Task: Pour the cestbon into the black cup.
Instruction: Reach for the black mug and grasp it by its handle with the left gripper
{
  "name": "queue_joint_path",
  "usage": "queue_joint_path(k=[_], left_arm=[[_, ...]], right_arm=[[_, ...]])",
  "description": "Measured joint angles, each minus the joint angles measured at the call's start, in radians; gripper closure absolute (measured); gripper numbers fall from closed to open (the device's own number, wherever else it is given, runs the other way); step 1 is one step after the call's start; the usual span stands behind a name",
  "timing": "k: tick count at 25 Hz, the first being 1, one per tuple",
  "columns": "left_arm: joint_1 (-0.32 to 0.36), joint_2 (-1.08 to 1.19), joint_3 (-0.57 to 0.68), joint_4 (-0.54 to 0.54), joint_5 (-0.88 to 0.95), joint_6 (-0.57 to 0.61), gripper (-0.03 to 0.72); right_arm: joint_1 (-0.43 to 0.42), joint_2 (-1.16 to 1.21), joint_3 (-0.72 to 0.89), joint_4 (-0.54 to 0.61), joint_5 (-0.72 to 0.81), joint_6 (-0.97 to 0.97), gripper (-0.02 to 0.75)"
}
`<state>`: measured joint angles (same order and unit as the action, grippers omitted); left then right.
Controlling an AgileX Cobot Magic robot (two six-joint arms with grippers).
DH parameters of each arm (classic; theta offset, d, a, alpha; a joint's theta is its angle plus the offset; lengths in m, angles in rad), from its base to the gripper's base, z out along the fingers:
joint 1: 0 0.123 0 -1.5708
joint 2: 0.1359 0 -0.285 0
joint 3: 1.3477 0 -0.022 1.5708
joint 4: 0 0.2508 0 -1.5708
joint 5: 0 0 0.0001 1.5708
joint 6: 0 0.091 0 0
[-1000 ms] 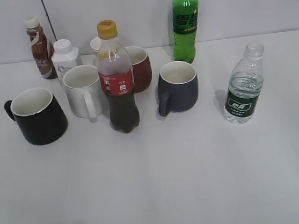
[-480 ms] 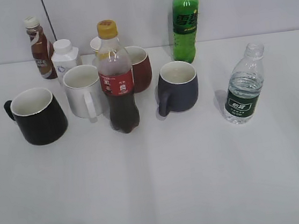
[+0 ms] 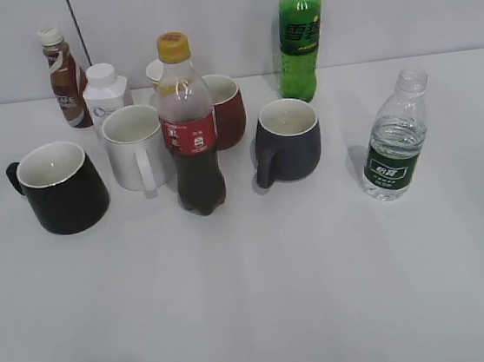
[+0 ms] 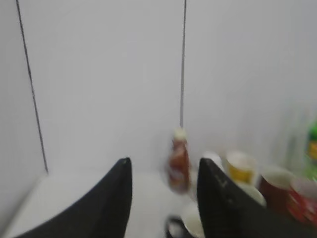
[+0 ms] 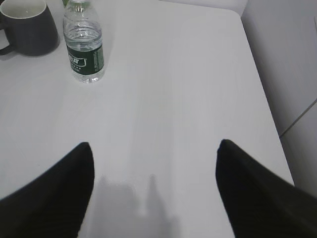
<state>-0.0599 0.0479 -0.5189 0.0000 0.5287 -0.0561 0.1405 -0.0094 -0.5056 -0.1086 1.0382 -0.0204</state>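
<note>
The cestbon [image 5: 83, 45] is standing uncapped at ten o'clock from the right gripper [image 5: 153, 191], whose jaws are spread and empty. We are planning a grasp at the label, keeping it upright toward the black cup [image 3: 61, 188]. Left gripper [image 4: 165, 198] is likewise parted, holding nothing.

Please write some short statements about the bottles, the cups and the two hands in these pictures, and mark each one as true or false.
1. The cestbon stands upright without a cap. True.
2. The black cup lies on its side. False: it stands upright at the left of the table.
3. The right hand holds the cestbon. False: it is open and empty, with the bottle standing apart from it.
4. The cola bottle stands between the white mug and the grey-blue mug. True.
5. The left hand is open and holds nothing. True.
</note>
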Motion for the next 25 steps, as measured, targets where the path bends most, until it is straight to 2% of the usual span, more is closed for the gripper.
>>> queue_joint_path(k=[2,5,9,14,19,21,25], left_arm=[[0.000,0.056,0.017,0.074,-0.139,0.000,0.357],[0.000,0.181,0.037,0.129,-0.300,0.000,0.361],[0.000,0.431,0.053,0.130,-0.486,0.000,0.365],[0.006,0.858,0.054,0.114,-0.745,0.000,0.395],[0.117,1.186,0.054,0.176,-0.993,-0.007,0.402],[0.182,1.301,0.054,0.254,-1.058,-0.071,0.409],[0.316,1.502,0.053,0.511,-1.233,-0.257,0.415]], right_arm=[[0.000,0.000,0.000,0.000,0.000,0.000,0.148],[0.000,0.000,0.000,0.000,0.000,0.000,0.148],[0.000,0.000,0.000,0.000,0.000,0.001,0.148],[0.000,0.000,0.000,0.000,0.000,0.001,0.148],[0.000,0.000,0.000,0.000,0.000,0.001,0.148],[0.000,0.000,0.000,0.000,0.000,0.001,0.148],[0.000,0.000,0.000,0.000,0.000,0.001,0.148]])
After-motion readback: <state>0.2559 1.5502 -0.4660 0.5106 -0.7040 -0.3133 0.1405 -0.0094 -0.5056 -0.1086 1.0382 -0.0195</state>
